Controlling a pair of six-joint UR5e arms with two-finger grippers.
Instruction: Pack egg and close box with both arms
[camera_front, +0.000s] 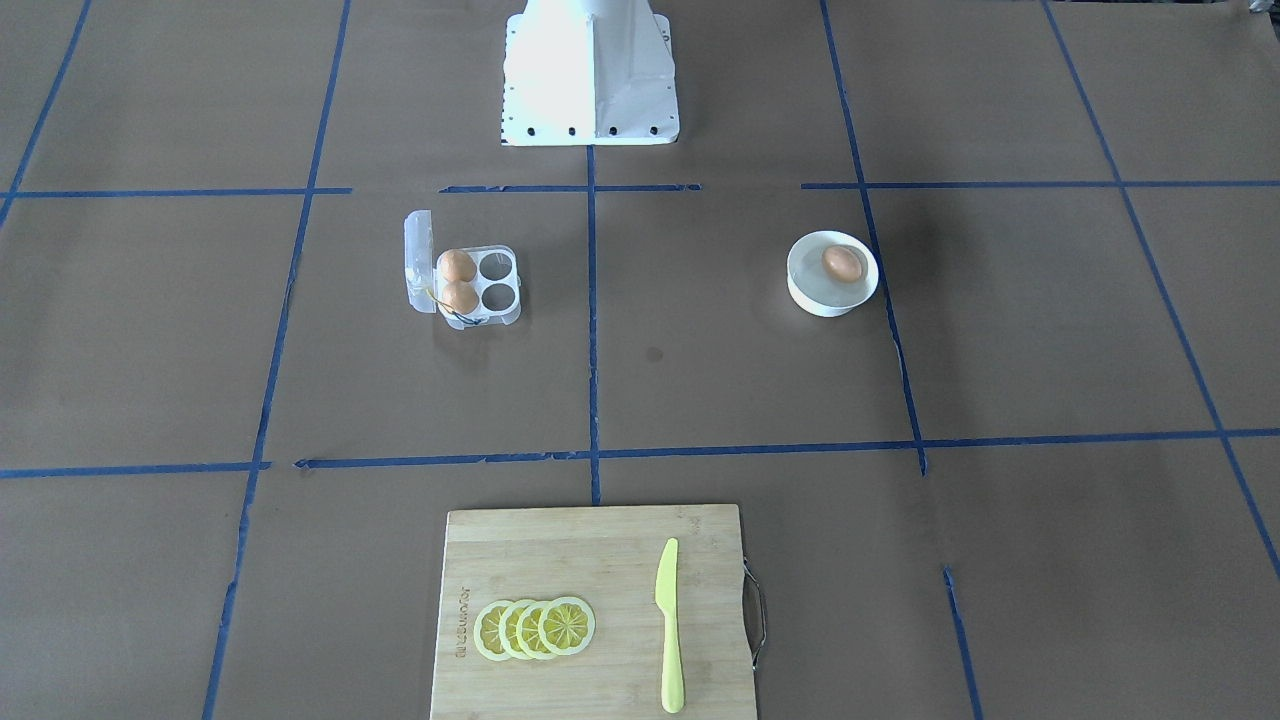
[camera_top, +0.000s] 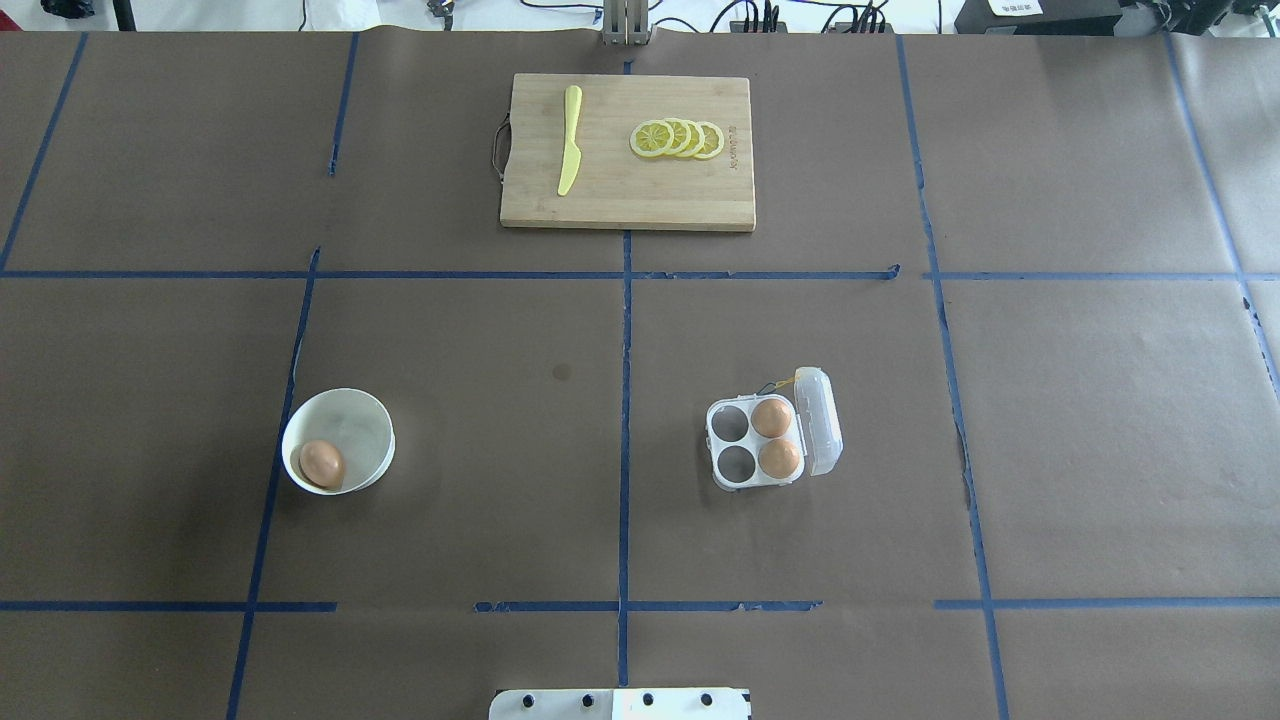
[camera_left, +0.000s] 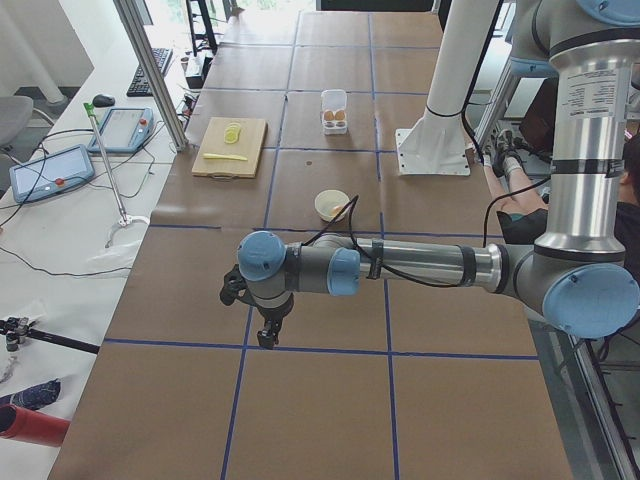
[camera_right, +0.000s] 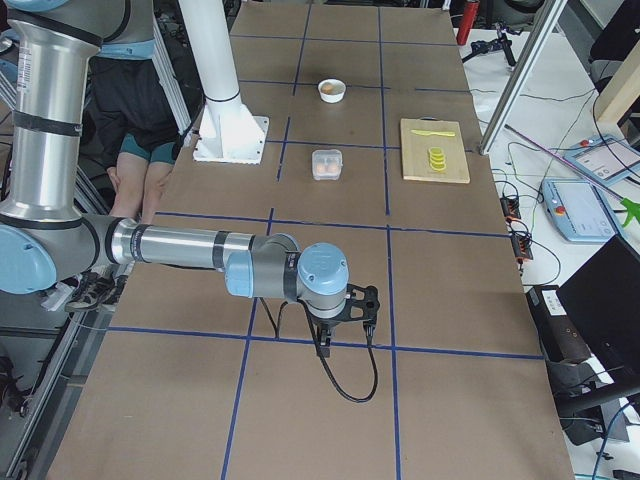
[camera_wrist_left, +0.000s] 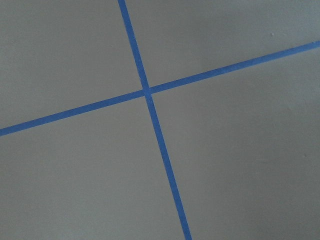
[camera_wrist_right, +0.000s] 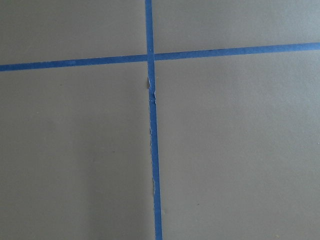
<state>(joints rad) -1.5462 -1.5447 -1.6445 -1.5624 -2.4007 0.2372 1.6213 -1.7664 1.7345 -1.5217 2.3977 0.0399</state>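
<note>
The egg (camera_top: 321, 463) lies in a round white bowl (camera_top: 377, 440) on the table's left half; it also shows in the front view (camera_front: 843, 263). The box (camera_top: 731, 444) stands open on the right half, its clear lid (camera_top: 822, 420) folded back. Two other brown eggs (camera_top: 771, 417) fill the two cups by the hinge; the other two cups are bare. My left gripper (camera_left: 266, 338) hangs over the table's left end, far from the bowl. My right gripper (camera_right: 322, 347) hangs over the right end, far from the box. I cannot tell whether either is open or shut.
A wooden cutting board (camera_top: 627, 195) at the far middle carries a yellow knife (camera_top: 570, 140) and lemon slices (camera_top: 678, 138). The white base block (camera_front: 590, 80) stands at the robot's edge. Both wrist views show only brown paper and blue tape lines (camera_wrist_left: 148, 92).
</note>
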